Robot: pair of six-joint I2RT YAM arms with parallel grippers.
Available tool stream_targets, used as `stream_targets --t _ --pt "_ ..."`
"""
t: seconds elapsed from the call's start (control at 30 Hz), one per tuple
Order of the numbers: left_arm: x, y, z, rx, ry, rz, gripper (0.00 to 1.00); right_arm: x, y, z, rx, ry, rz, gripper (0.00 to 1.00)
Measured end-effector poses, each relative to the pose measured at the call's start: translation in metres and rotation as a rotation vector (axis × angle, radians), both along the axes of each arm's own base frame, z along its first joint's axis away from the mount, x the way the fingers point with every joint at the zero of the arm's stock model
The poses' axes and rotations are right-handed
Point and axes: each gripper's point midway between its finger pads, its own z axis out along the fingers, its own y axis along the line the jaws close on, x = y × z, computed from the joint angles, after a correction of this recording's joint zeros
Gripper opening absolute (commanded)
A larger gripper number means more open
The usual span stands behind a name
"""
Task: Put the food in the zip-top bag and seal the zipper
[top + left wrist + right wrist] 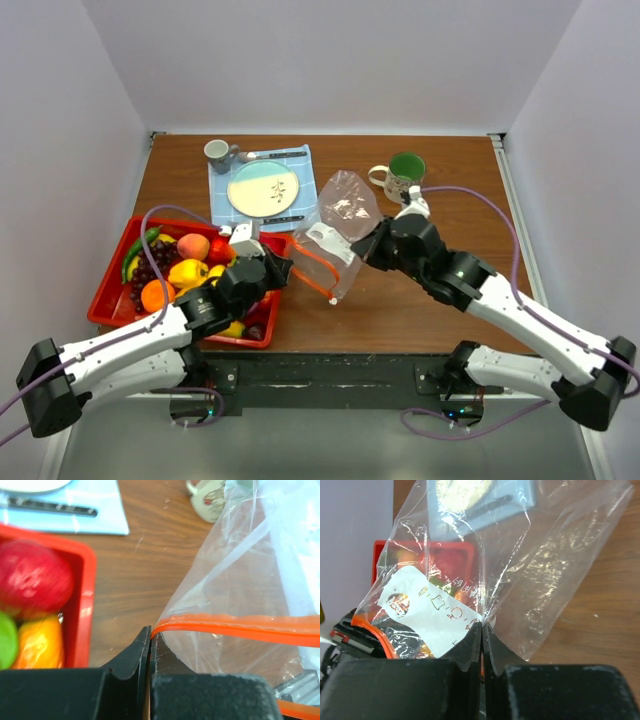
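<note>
Zip-top bag (pixel 338 225) spans between both tools: left gripper (pixel 150 642) pinching the zipper (pixel 240 626) end, right gripper (pixel 482 632) pinching clear film; food (pixel 30 580) left of left gripper, in red tray (pixel 86 610).

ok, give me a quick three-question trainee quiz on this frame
1. True or false: the small toy fruits and vegetables are already inside the clear crinkly zip-top bag.
2. The left gripper pinches: A the bag's reddish-orange zipper strip; B a fruit; C nothing.
3. Fill in: the right gripper is shut on the ____.
Key: 1 false, they lie in the red rectangular tray; 2 A; 3 bag.
</note>
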Motion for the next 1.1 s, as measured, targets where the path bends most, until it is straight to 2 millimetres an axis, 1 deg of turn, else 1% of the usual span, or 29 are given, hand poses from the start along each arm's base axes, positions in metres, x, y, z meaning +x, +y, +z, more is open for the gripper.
stream_targets --t 0.07,0.1,0.17,0.2,0.27,0.33,0.4,0.47,0.53,0.57,0.73,0.87,1.1 --pt "0.004 -0.008 0.013 0.007 -0.018 -0.024 0.0 -0.003 -0.012 0.006 -0.021 -0.03 -0.012 0.33" --pt "0.005 -0.013 0.021 0.005 -0.027 -0.038 0.0 -0.004 -0.017 0.008 -0.039 -0.047 -0.012 0.44" --pt "0.007 -0.022 0.035 0.004 -0.036 -0.067 0.0 -0.006 -0.022 0.007 -0.08 -0.067 0.005 0.53" --pt "0.008 -0.027 0.042 0.01 -0.036 -0.082 0.0 -0.008 -0.023 0.006 -0.114 -0.08 0.022 0.59" --pt "0.01 -0.038 0.053 0.016 -0.034 -0.113 0.0 -0.014 -0.019 0.006 -0.179 -0.109 0.057 0.6" --pt "0.009 -0.045 0.057 0.018 -0.026 -0.138 0.0 -0.028 -0.006 0.012 -0.242 -0.157 0.124 0.61" --pt "0.006 -0.049 0.056 0.027 -0.007 -0.161 0.0 -0.047 0.015 0.023 -0.286 -0.227 0.205 0.61" --pt "0.004 -0.052 0.055 0.034 0.009 -0.18 0.0 -0.062 0.028 0.029 -0.313 -0.278 0.259 0.61" --pt "0.001 -0.056 0.055 0.037 0.025 -0.202 0.0 -0.069 0.033 0.027 -0.351 -0.311 0.275 0.61" --pt "0.0 -0.057 0.055 0.038 0.029 -0.209 0.0 -0.068 0.033 0.026 -0.367 -0.319 0.271 0.61" --pt "-0.006 -0.065 0.061 0.028 0.04 -0.251 0.0 -0.053 0.025 0.019 -0.456 -0.343 0.18 0.63" --pt "-0.01 -0.067 0.06 0.027 0.05 -0.27 0.0 -0.045 0.02 0.016 -0.509 -0.365 0.133 0.62" --pt "-0.016 -0.071 0.059 0.024 0.062 -0.298 0.0 -0.035 0.022 0.011 -0.583 -0.39 0.097 0.6"
